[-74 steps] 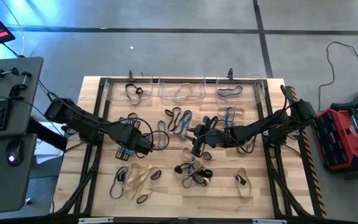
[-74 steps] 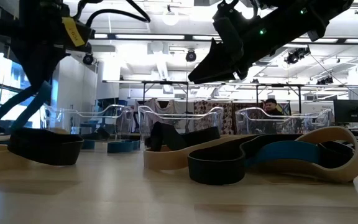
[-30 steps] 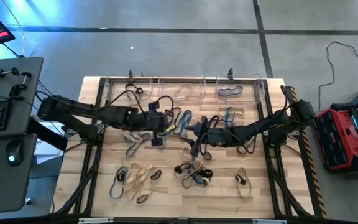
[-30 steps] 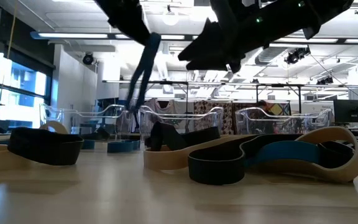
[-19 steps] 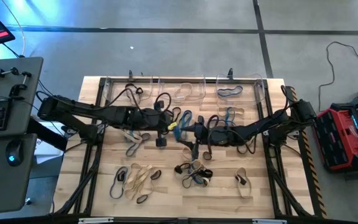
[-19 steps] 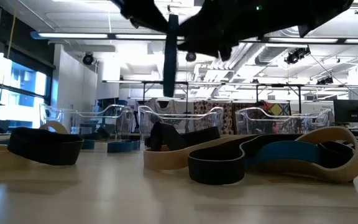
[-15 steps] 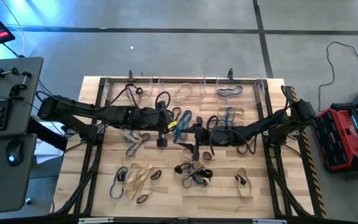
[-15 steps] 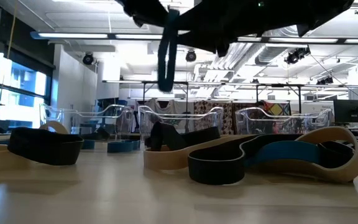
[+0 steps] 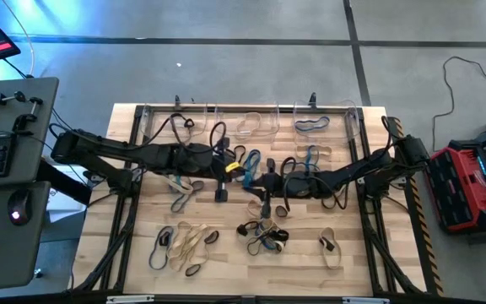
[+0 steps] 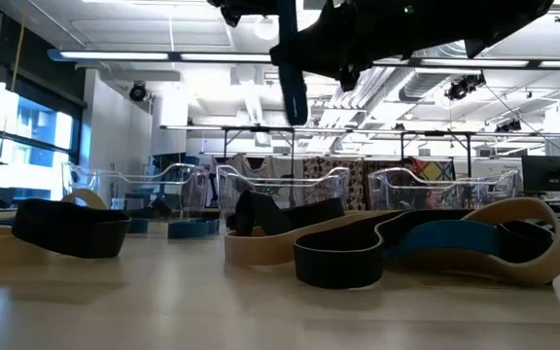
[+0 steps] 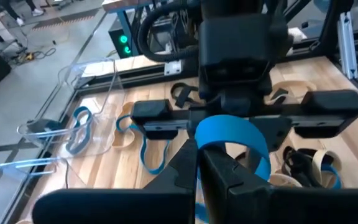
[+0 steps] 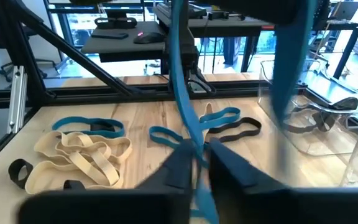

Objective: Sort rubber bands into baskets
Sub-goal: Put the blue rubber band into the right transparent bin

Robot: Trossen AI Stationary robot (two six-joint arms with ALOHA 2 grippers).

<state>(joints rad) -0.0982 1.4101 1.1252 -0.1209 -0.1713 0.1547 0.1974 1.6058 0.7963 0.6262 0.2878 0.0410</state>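
I have both claws meeting above the middle of the counter (image 9: 133,253). My left claw (image 11: 196,163) is closed on a blue rubber band (image 11: 232,134), which hangs in the air between the arms. My right claw (image 12: 199,163) is narrow around the same band (it looks like a handover to me) — the clear basket with a blue band in it sits on the right arm's side, at the far edge.

Held band (image 11: 229,134) bright blue. Loose rubber bands (image 9: 188,241) black, tan, blue (mixed piles). Baskets (image 9: 247,122) clear. Surface (image 9: 353,245) light wood planks. Both arms (image 9: 125,152) dark; red case (image 9: 471,186) off-side.
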